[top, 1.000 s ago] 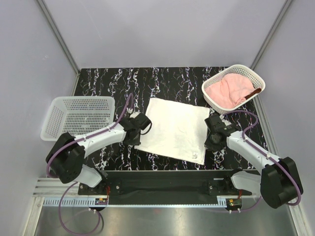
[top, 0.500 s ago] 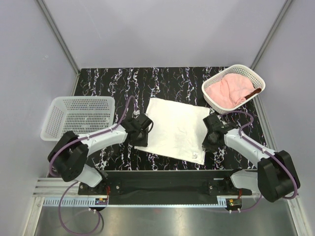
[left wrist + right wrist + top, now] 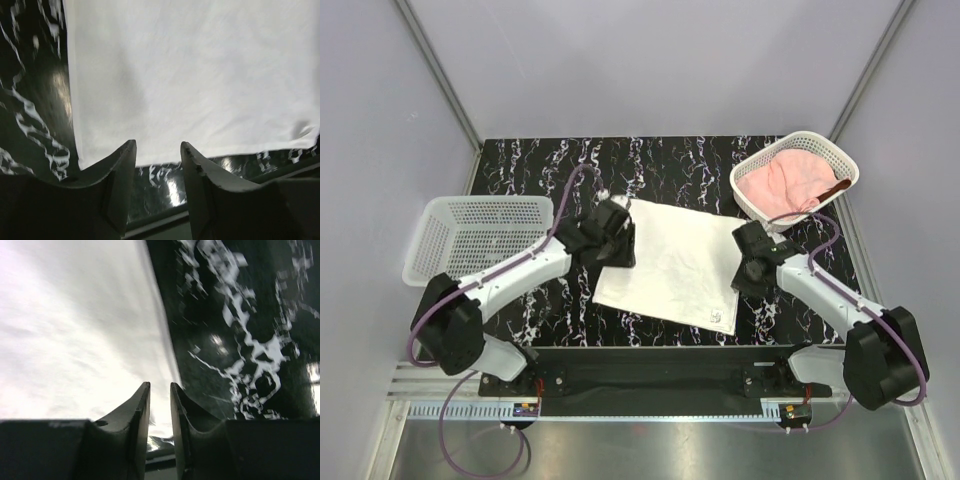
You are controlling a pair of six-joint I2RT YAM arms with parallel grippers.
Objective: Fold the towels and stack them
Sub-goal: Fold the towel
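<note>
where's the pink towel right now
In the top view the pink towel lies in the white basket, far right on the table, beyond the right gripper.

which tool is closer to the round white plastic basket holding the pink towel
Right. The right tool is just near-side of the round white plastic basket; the left tool is across the flat white towel, at its left edge.
</note>
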